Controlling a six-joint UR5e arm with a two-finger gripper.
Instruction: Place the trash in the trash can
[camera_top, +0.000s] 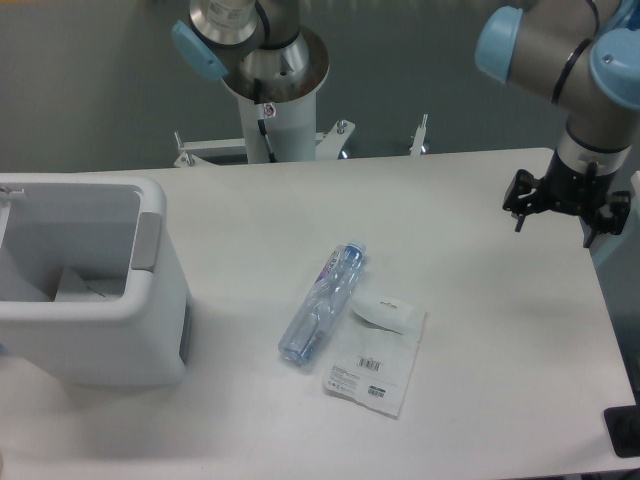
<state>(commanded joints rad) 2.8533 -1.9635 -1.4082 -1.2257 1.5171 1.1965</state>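
Observation:
A crushed clear plastic bottle (322, 303) with a blue-purple label lies on its side near the middle of the white table. Touching its right side is a flat white packet (375, 360) with a barcode label, lying flat. The trash can (90, 305), a large boxy white bin with a thick rim and a grey inner panel, stands at the left edge with its top open. My gripper (562, 212) hangs above the table's far right side, well away from both pieces of trash and holding nothing that I can see. Its fingers show below the wrist, spread wide open.
The arm's white pedestal (272, 120) stands behind the table's back edge, with metal brackets beside it. A dark object (625, 432) sits at the table's front right corner. The table's right edge runs close under the gripper.

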